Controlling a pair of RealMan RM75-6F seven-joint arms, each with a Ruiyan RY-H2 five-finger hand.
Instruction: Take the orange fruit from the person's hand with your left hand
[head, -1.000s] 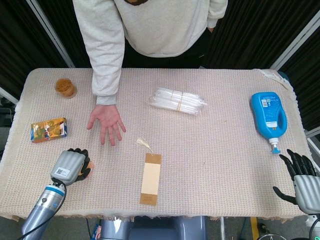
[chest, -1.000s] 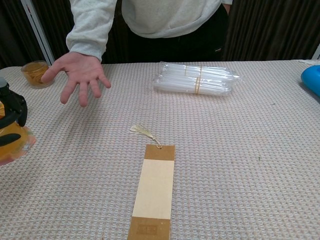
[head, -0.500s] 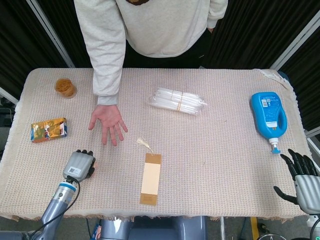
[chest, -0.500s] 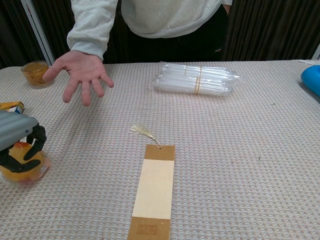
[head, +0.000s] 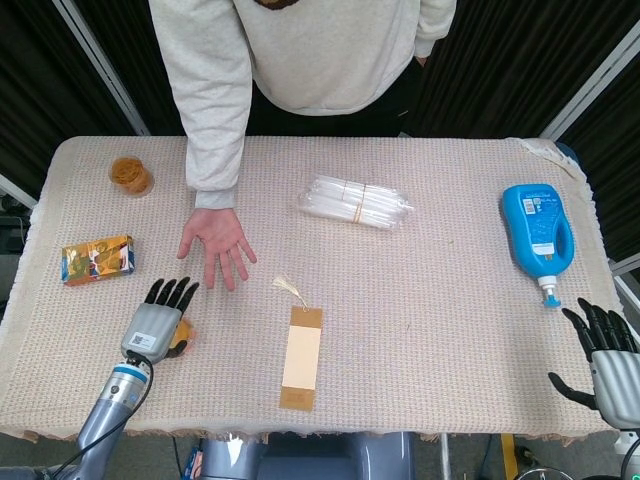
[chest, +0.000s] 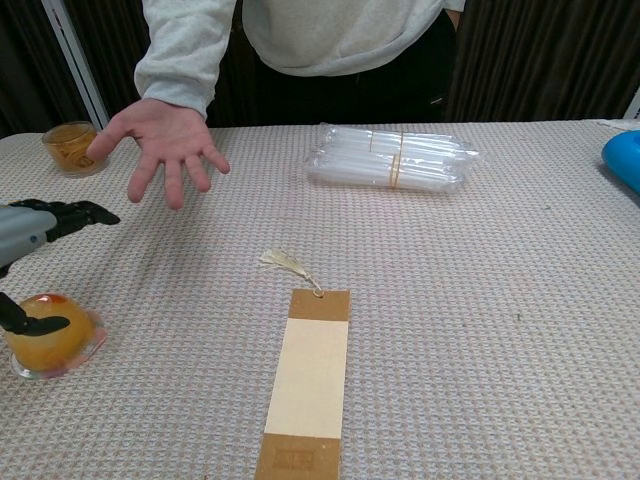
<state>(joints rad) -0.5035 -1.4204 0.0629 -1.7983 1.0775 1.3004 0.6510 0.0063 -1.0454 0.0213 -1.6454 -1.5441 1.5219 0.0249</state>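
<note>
The orange fruit (chest: 48, 334), in a clear wrapper, sits on the table near the front left and shows partly from under my hand as the fruit (head: 179, 341) in the head view. My left hand (head: 157, 322) hovers over it with fingers stretched out and apart, holding nothing. In the chest view the left hand (chest: 38, 224) is at the left edge, its thumb down beside the fruit. The person's hand (head: 214, 243) is held above the table, palm toward me and empty, just beyond my left hand. My right hand (head: 604, 352) rests open at the table's front right corner.
A small jar (head: 131, 175) and a colourful box (head: 97, 259) are at the far left. A bookmark with a tassel (head: 302, 355) lies in the middle, a bundle of clear tubes (head: 357, 202) behind it, a blue bottle (head: 540, 235) at the right.
My left hand came down to the table with the fruit, then spread its fingers and let it go. The fruit now rests on the cloth. The person's hand stayed put.
</note>
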